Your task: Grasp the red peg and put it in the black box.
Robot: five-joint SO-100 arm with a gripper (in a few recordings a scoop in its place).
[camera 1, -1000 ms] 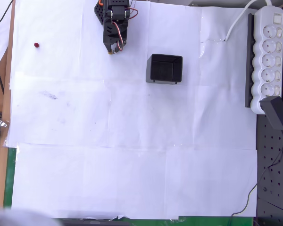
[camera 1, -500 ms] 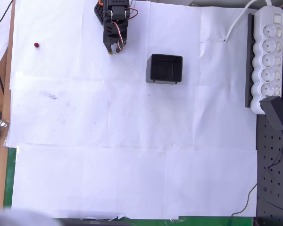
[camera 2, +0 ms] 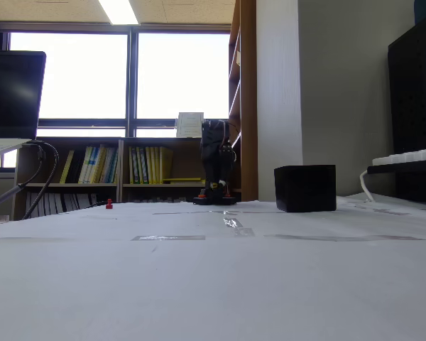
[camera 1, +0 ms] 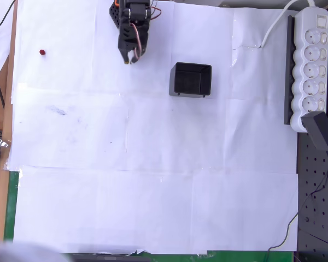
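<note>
Red peg (camera 1: pixel 42 52) lies well left of gripper (camera 1: pixel 130 59)

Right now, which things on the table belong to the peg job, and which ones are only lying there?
For the job:
- red peg, on the paper at far left in the overhead view
- black box, near the middle
- gripper, near the top edge, between the two

Only lying there:
- white power strip, right edge
- black adapter with cable, below the strip

Dark-red peg (camera 1: pixel 42 52), black box (camera 1: pixel 191 79), white paper (camera 1: pixel 153 164).
</note>
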